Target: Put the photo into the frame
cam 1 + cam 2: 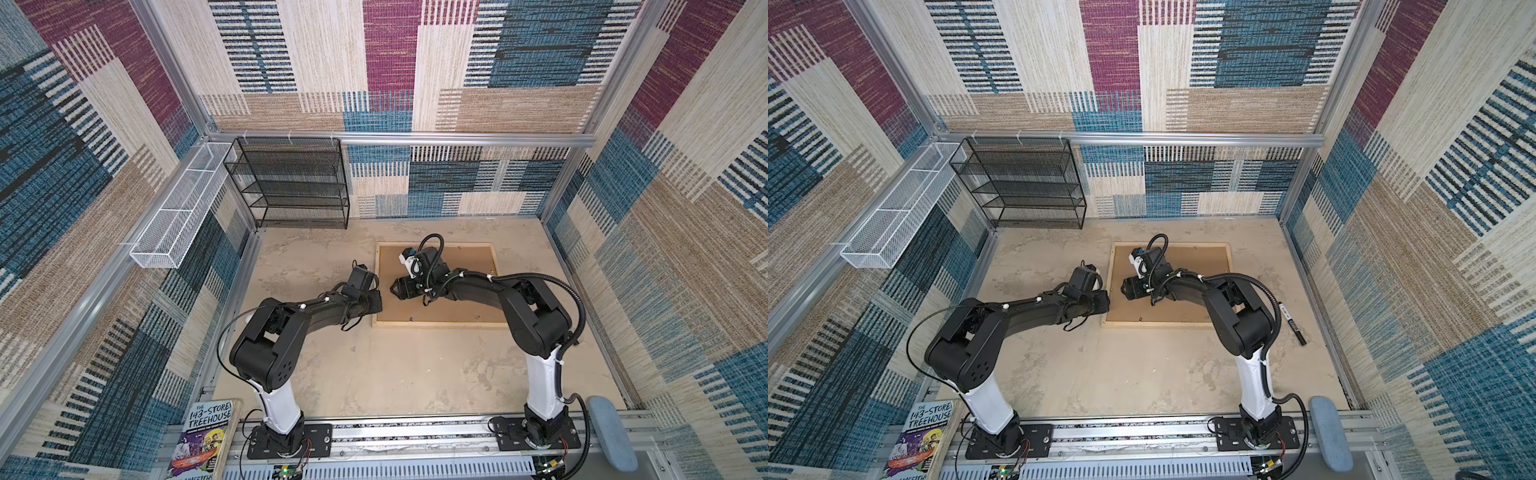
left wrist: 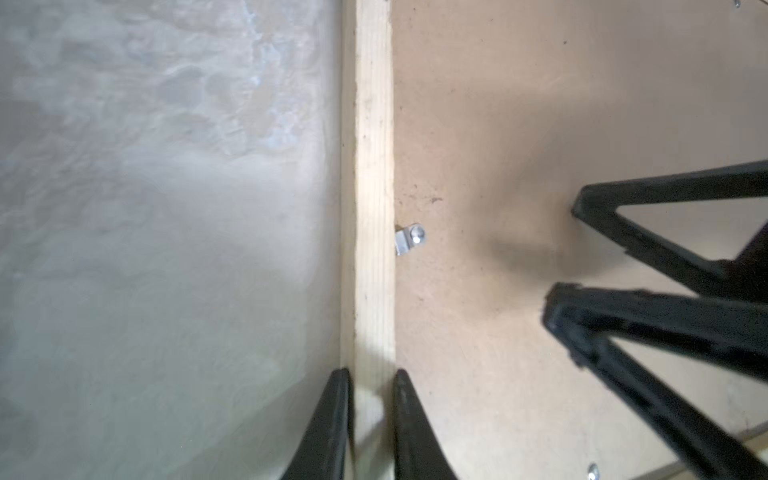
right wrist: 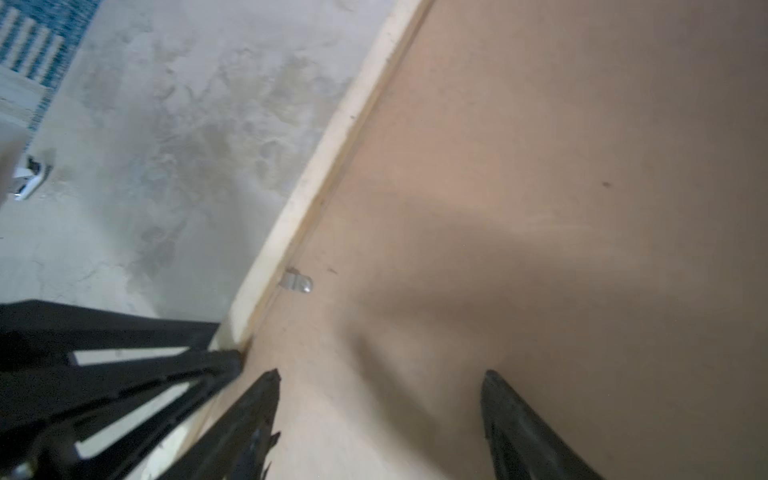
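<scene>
Two left fingers grip the frame edge.

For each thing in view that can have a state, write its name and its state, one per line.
frame, lying flat, back side up.
backing board, seated inside the frame.
left gripper, jaws shut on the frame's strip.
right gripper, jaws open above the backing board.

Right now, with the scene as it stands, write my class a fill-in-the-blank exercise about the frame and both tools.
The left tool grips one strip of the pale natural-wood rectangular frame; the right tool stands ____.
The right tool is over the plain ____ backing board.
In a top view, a black marker pen lies on the mottled beige table to the frame's ____.
Missing words: open; brown; right.
</scene>
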Controlling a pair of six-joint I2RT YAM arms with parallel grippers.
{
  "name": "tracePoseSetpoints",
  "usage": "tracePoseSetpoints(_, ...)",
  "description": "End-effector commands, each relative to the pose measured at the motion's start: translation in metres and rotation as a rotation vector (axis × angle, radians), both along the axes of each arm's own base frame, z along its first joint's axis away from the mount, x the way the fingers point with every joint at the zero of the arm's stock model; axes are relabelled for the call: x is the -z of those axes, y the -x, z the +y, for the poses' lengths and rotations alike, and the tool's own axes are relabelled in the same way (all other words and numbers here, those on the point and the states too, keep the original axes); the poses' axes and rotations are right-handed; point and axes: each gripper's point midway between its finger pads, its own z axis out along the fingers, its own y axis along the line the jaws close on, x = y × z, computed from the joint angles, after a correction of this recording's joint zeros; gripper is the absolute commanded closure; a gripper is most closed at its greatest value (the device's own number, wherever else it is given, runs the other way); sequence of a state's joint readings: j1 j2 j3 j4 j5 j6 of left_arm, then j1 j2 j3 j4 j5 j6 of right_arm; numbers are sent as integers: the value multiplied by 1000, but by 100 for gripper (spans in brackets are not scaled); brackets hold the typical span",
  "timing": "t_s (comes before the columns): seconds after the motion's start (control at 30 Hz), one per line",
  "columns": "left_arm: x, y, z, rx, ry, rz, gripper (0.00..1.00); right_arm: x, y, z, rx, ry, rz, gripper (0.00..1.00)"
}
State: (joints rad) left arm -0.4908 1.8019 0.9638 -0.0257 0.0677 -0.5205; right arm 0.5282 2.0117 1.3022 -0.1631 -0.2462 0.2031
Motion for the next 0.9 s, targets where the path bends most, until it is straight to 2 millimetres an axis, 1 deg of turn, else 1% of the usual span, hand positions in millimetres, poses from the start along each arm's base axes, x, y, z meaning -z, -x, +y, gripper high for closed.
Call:
tracePoseSetpoints(0.0,23,30,3,82,-28,175,81,-3,-4,-34,25,100,19,14)
tracePoseSetpoints(0.07,18,22,2,89,-34,162,76,-9,-18,-49,43,127,1,10)
tracePoseSetpoints(0.13,14,17,1,94,-46,151,71,-13,-30,-60,58,144,-12,2)
tracePoseSetpoints(0.17,12,15,1,98,-51,149,69,-14,-37,-66,67,152,-20,0)
tracePoseSetpoints(0.27,6,12,-1,103,-50,136,65,-19,-55,-79,85,170,-37,0)
tracePoseSetpoints(0.37,-1,13,2,89,-52,119,64,-26,-77,-91,100,188,-67,0)
tracePoseSetpoints(0.4,-4,14,4,85,-53,112,64,-25,-83,-94,101,201,-67,0)
tracePoseSetpoints(0.43,-7,16,6,77,-53,105,64,-31,-93,-96,105,207,-91,0)
tracePoseSetpoints(0.53,-18,25,14,56,-62,76,63,-36,-112,-103,115,230,-119,0)
tracePoseSetpoints(0.63,-27,40,17,44,-46,61,63,-34,-126,-107,103,222,-136,1)
tracePoseSetpoints(0.73,-27,62,12,58,-29,74,63,-23,-142,-111,72,202,-121,0)
tracePoseSetpoints(0.87,-21,96,-6,94,22,103,66,-8,-159,-116,10,208,-117,0)
